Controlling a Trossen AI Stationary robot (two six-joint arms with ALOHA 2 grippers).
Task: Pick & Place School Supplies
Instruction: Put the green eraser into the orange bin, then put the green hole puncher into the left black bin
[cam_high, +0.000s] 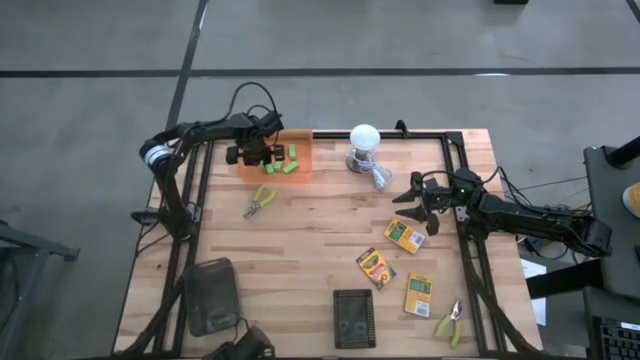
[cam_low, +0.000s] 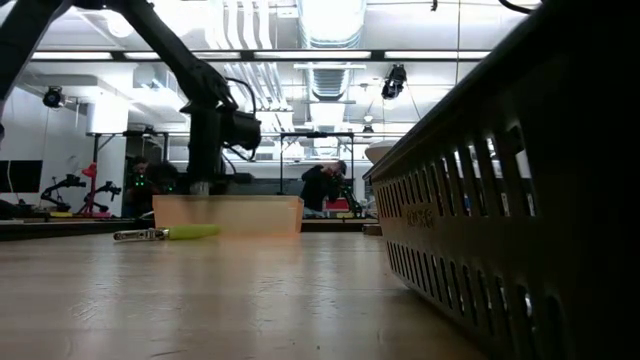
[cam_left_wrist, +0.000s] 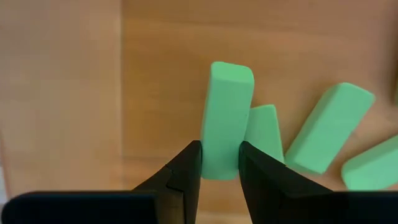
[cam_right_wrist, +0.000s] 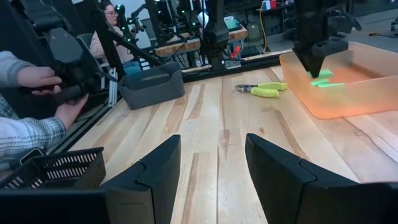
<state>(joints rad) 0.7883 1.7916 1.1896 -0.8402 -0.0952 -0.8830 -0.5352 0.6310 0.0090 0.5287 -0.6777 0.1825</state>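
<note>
Two of the three crayon boxes (cam_high: 404, 236) show yellow-green labels, their writing unreadable.

left hand (cam_left_wrist: 220, 163) clamped, right hand (cam_right_wrist: 212, 163) agape

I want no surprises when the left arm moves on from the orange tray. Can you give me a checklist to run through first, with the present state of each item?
1. Left gripper shut on a green block, fingers on its two sides: ok.
2. Held block free of the neighbouring green block: cannot tell; they look very close in the left wrist view.
3. Left gripper over the inside of the orange tray: ok.
4. Right gripper away from the tray, hovering open near a crayon box: ok.
5. Pliers lying outside the tray: ok.
6. White bulb with cable apart from the tray: ok.
</note>
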